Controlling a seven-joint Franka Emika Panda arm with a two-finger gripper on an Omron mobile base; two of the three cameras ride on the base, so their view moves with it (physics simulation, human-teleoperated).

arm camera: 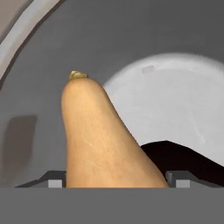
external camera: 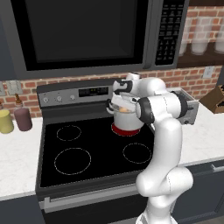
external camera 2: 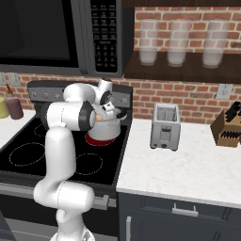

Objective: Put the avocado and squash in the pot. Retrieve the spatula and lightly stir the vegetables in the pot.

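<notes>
Held low over the silvery-white steel cylindrical pot (external camera: 127, 119) at the stove's back right burner, the end effector (arm camera: 117, 181) has its 2 fingers spread wide around the tan-orange pear-shaped squash (arm camera: 103, 140), apparently still gripping it. Inside the pot, its long axis runs along the fingers, stem away from the hand. Dropped carelessly, it could land hard on the dark shape below, probably the avocado, or jolt the pot.

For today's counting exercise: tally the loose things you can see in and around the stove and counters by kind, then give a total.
Tan-orange pear-shaped squash: 1
Silvery steel cooking pot: 1
Silver two-slot toaster: 1
Wooden knife block: 1
Bottles or jars left of the stove, yellow and maroon: 2
Frosted shelf jars: 3
Total: 9
</notes>
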